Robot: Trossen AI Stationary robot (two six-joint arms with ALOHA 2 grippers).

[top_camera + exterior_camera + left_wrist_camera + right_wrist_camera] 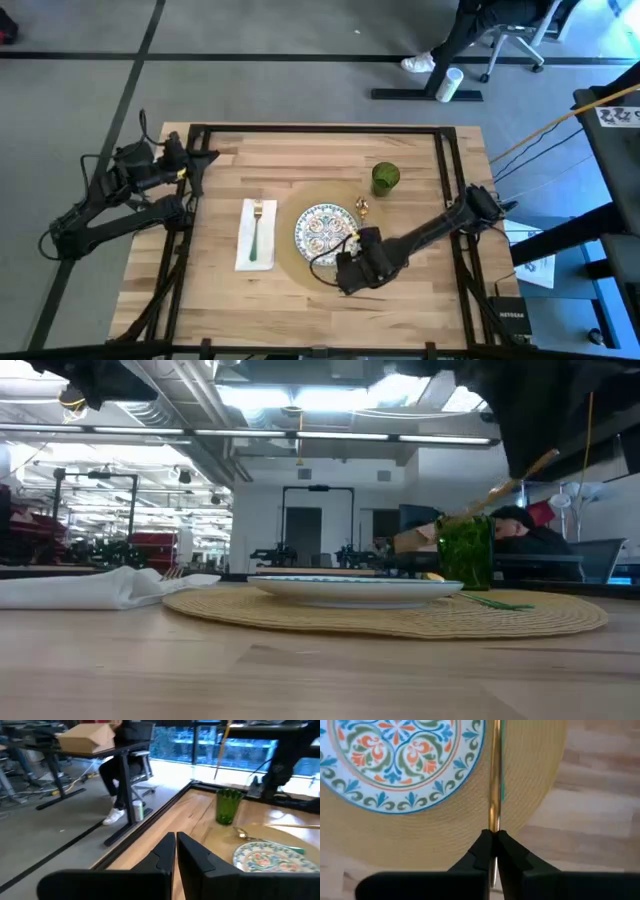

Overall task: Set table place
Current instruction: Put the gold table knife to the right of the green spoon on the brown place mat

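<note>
The round tan placemat [300,262] lies mid-table with a patterned plate [325,235] on it. To its left a white napkin [243,240] carries a green-handled fork [256,232]. A gold spoon [362,208] and a green glass [385,178] are on the far right side of the mat. My right gripper [493,837] hangs over the mat's near right part, beside the plate [395,755], shut on a thin gold-and-green utensil [495,775]. My left gripper [176,847] waits shut at the table's far left edge. My right gripper pinches the thin utensil between its two fingertips at the end nearest them [493,826]. The utensil runs straight on from the fingers, over the placemat [530,780] between the plate's rim and the mat's edge. Whether its far end rests on the mat, I cannot tell.
The wooden table [420,300] has bare wood along its near edge and right of the mat. A black frame [320,130] runs around the top. Beyond the far edge a person sits on an office chair [510,40].
</note>
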